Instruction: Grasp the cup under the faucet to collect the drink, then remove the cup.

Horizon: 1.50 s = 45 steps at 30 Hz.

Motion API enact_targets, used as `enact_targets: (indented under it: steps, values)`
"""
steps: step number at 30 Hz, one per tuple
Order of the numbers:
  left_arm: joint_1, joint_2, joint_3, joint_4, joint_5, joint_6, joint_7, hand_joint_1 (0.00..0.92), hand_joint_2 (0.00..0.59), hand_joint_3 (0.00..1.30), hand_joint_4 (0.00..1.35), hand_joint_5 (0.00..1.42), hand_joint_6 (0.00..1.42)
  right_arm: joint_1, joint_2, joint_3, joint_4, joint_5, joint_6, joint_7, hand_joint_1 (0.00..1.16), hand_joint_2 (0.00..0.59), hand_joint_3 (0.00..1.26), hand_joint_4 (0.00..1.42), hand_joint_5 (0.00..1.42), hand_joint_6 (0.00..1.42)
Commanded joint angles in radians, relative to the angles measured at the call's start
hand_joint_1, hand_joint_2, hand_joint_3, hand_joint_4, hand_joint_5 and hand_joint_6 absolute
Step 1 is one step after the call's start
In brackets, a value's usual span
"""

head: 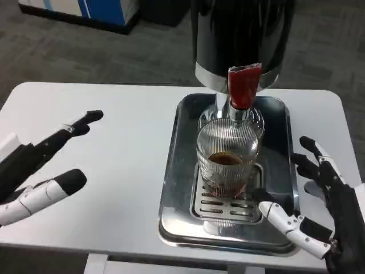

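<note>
Left of frame: our left hand [43,165] hovers over the white table [125,188], fingers apart, holding nothing.

Centre: the cup [228,157], a ribbed clear glass with a shallow pool of dark drink at its bottom, stands upright on the slotted grate of the steel tray [177,171], directly under the red faucet [244,85] of the black dispenser [239,34].

Lower right: our right hand [311,211] waits just beside the cup, fingers spread, apart from it.

Step, as we judge it: collecting done or nearly so; next we close the right hand round the glass and lift it clear, kept level.
</note>
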<state>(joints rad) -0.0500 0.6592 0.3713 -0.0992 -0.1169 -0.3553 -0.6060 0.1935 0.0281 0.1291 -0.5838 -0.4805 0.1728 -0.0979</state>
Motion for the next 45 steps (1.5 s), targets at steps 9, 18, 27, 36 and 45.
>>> enact_targets:
  steps: [9, 18, 27, 36, 45]
  values:
    - [0.006, 0.027, -0.029, 0.045, 0.024, -0.046, 0.000, 0.000, 0.035, 0.08, 0.00, 0.04, 0.00, -0.006, 0.060, 0.000, 0.095, 0.115, -0.138, -0.113, 0.76, 0.192, 0.13, 0.21, 0.22, 0.28]
    - [-0.012, 0.040, -0.044, 0.100, 0.059, -0.079, 0.008, 0.000, 0.034, 0.08, 0.00, 0.04, 0.00, -0.056, 0.108, 0.038, 0.262, 0.241, -0.224, -0.201, 0.77, 0.193, 0.14, 0.21, 0.23, 0.31]
    - [-0.028, 0.040, -0.059, 0.117, 0.073, -0.082, 0.016, 0.000, 0.034, 0.08, 0.00, 0.04, 0.00, -0.149, 0.081, 0.021, 0.407, 0.276, -0.305, -0.241, 0.78, 0.176, 0.14, 0.21, 0.26, 0.32]
    - [-0.035, 0.034, -0.080, 0.125, 0.080, -0.079, 0.025, 0.000, 0.034, 0.08, 0.00, 0.04, 0.00, -0.187, 0.068, -0.017, 0.410, 0.284, -0.319, -0.250, 0.78, 0.174, 0.14, 0.22, 0.26, 0.32]
    - [-0.039, 0.036, -0.084, 0.134, 0.084, -0.078, 0.025, 0.000, 0.036, 0.08, 0.00, 0.04, 0.00, -0.190, 0.064, -0.027, 0.396, 0.284, -0.331, -0.244, 0.78, 0.173, 0.13, 0.22, 0.27, 0.33]
